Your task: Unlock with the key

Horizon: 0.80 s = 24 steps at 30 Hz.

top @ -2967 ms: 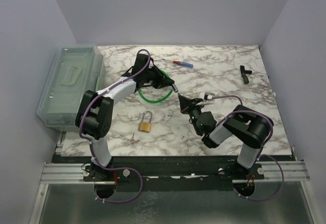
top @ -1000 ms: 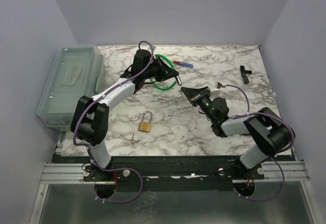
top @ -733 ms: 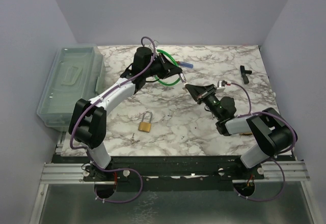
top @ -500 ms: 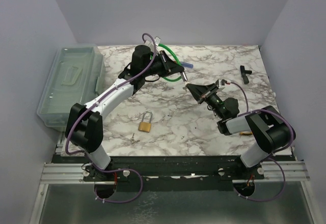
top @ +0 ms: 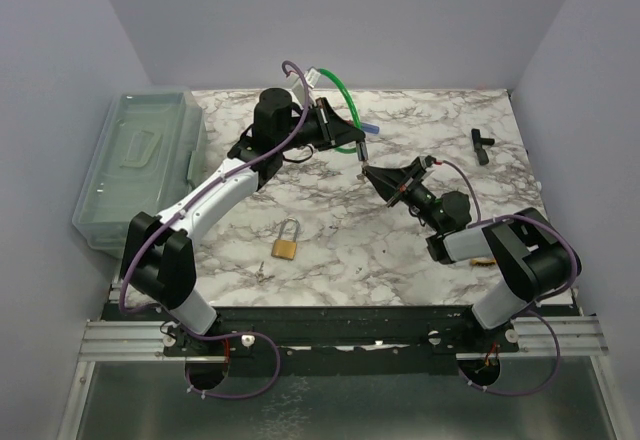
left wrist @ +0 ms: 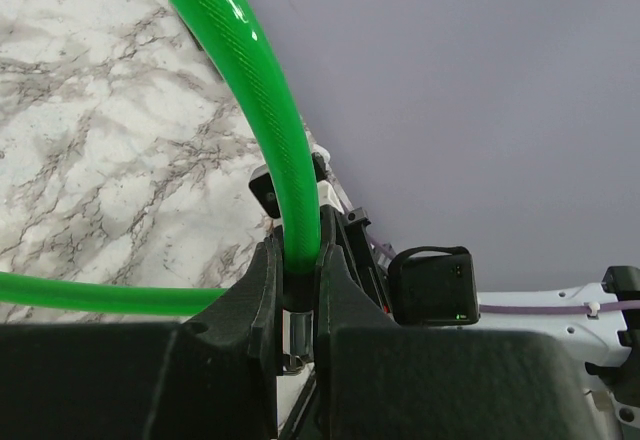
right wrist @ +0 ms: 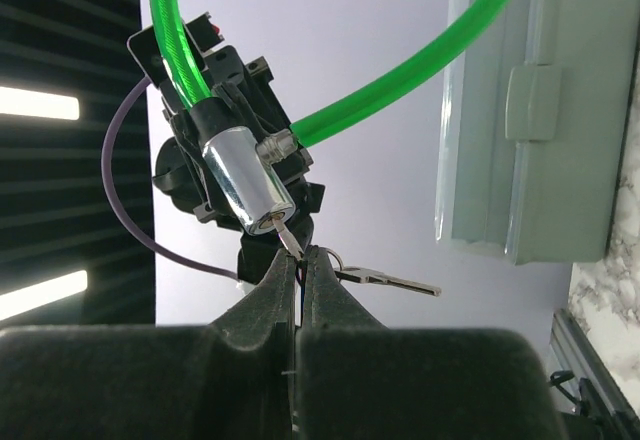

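Where the arms meet, seen from above: left pincer (top: 350,138) and right pincer (top: 372,171) stand tip to tip in the air over the far middle of the desk (top: 330,215), with the green cable lock (top: 338,88) raised between them. A brass padlock (top: 285,247) lies near the front, well apart.
Left wrist view: left pincer is clamped on the green cable lock just above its metal end. Such a thin round hose may swivel in the grip when twisted against.
Right wrist view: right pincer is closed on the key (right wrist: 290,239), whose tip sits in the keyhole of the silver barrel (right wrist: 243,188). How deep it sits cannot be told.
Risk, misalignment: key is in line with barrel, but pushing at a slant could bend it.
Risk, slip: turning could roll the key between the jaws, and the dangling spare key (right wrist: 388,280) may snag.
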Tool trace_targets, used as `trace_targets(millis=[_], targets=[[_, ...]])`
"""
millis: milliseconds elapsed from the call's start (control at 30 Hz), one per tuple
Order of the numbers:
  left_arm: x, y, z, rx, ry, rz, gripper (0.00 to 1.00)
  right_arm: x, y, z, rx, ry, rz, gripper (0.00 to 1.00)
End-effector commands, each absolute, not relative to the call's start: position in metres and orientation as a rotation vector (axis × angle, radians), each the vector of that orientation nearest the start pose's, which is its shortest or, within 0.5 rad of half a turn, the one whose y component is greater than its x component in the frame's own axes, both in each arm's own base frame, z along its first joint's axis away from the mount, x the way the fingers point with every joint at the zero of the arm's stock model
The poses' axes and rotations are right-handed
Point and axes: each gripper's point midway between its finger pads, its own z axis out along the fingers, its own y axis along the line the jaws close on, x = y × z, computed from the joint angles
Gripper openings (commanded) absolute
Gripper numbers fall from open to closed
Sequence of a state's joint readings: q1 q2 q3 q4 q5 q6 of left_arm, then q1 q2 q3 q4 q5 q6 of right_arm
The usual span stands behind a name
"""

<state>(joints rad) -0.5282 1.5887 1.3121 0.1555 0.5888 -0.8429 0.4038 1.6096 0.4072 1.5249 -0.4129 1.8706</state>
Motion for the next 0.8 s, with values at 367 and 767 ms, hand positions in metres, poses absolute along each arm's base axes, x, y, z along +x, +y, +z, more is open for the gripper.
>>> trace_targets(millis=[367, 767], targets=[[0.282, -0.364, 0.321, 0.394, 1.949, -1.64, 0.0, 0.26, 0.228, 0.305, 0.409, 1.288, 2.153, 0.28], [0.302, -0.355, 0.309, 0.298, 1.986, -1.546, 0.0, 0.236, 0.231, 0.286, 0.245, 1.52, 1.865, 0.55]])
